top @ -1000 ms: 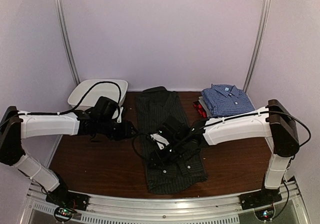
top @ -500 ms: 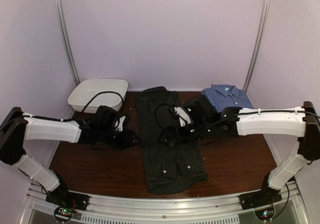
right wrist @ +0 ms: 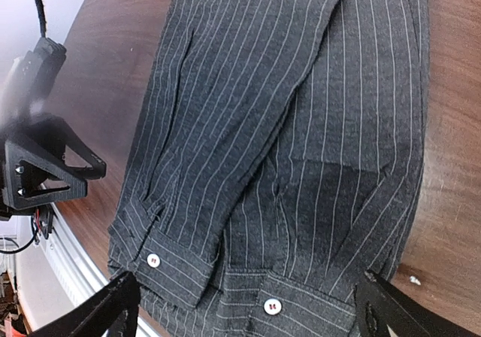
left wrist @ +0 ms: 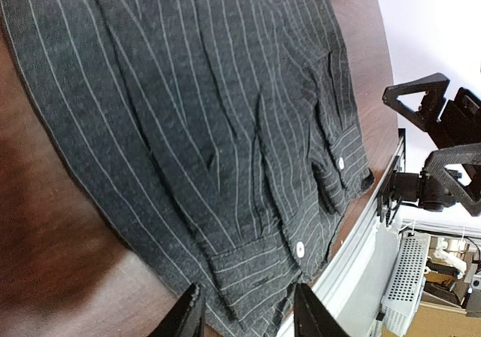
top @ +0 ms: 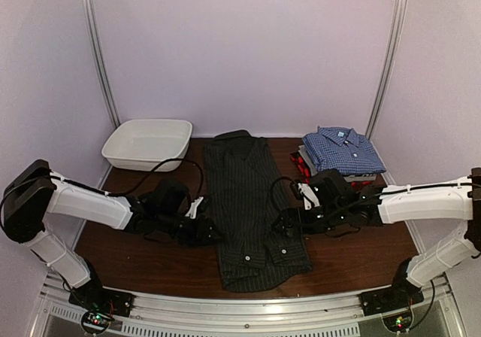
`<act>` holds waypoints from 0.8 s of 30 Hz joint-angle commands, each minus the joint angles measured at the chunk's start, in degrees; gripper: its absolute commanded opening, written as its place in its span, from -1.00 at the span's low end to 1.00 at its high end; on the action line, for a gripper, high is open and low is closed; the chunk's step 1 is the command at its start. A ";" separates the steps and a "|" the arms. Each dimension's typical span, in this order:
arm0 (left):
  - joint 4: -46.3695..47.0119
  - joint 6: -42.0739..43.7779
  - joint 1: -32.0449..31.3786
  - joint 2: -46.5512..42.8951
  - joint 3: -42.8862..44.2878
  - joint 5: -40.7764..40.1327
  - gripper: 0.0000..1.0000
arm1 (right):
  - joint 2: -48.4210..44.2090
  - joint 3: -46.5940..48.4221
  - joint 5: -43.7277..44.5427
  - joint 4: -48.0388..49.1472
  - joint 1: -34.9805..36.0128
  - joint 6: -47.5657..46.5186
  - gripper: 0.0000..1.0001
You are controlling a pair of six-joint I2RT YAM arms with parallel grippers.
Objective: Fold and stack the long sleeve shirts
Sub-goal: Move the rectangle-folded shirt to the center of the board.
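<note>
The white tub sits at the far left corner of the counter. My left end effector is low at the left edge of the black pinstriped shirt, toward its near end. On the left wrist view its fingers stand partly apart. Only the flat cloth and a buttoned cuff show between them, so I read it as gripping nothing.

The black pinstriped shirt lies lengthwise down the middle of the counter with its collar at the far end. Both sleeves are folded in over the front, and the two cuffs with their light buttons lie side by side at the near end.

My right end effector is at the shirt's right edge, about level with the left one. Its fingers are spread as wide as they go and hold nothing.

At the far right is the folded stack. The blue checked shirt is on top, and the edge of a red-black shirt shows beneath it on the left side.
</note>
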 commanded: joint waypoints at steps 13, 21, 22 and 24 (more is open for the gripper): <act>2.47 2.83 -6.58 10.19 10.90 3.74 -0.19 | -3.86 -9.43 -4.00 9.41 0.67 3.27 0.99; -0.42 4.08 -7.62 13.89 8.99 4.50 -0.19 | -2.52 -14.16 -3.99 11.78 2.98 6.50 1.00; -0.90 4.29 -7.59 13.74 8.19 4.54 -0.19 | -2.52 -15.10 -4.08 12.75 3.54 7.22 1.00; -1.92 4.75 -7.57 13.33 6.65 4.45 -0.19 | -2.56 -16.77 -4.45 14.19 4.68 8.83 1.00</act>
